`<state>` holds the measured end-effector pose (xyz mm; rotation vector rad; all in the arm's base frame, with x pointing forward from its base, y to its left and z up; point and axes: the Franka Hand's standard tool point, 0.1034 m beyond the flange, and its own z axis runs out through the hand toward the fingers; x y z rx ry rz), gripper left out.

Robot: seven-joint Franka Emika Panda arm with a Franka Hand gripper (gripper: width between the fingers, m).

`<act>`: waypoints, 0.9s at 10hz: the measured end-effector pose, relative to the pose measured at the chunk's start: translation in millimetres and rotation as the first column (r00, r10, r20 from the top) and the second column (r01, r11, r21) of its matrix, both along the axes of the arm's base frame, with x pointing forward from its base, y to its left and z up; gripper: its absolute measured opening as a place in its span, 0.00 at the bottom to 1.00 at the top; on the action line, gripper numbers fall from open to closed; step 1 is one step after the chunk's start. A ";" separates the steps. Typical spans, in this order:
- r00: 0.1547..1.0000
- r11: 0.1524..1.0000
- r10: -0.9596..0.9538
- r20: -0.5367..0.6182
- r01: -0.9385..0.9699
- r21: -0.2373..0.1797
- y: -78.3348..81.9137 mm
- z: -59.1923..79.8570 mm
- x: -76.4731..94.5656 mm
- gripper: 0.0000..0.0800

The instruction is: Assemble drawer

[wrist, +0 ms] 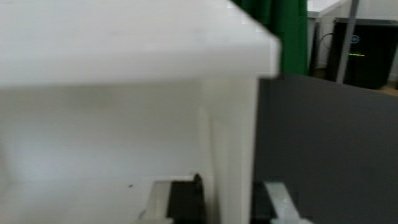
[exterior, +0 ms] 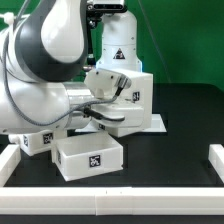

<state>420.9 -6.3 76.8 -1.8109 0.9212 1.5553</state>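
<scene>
The grey-and-white robot arm (exterior: 45, 60) covers part of the small white tagged box (exterior: 22, 142) at the exterior view's left and leaves the gripper (wrist: 231, 205) in sight. In the wrist view the broad white drawer panel (wrist: 107, 120) is blurred and runs out of the picture.

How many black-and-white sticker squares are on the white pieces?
4. One on the front box, two on the small piece at the exterior view's left, one on the big box in the middle. The arm may hide more.
</scene>
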 end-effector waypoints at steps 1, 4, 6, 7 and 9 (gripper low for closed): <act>1.000 1.000 0.010 -0.018 -0.010 -0.005 3.9 12.2 4.2 0.08; 0.999 0.998 0.048 -0.026 -0.048 -0.029 23.7 28.7 11.7 0.08; 0.998 0.995 0.070 0.009 -0.069 -0.077 20.0 27.2 16.2 0.08; 0.990 0.981 0.134 0.053 -0.125 -0.149 15.6 34.7 21.5 0.08; 0.970 0.956 0.206 0.133 -0.170 -0.238 20.3 76.6 48.5 0.08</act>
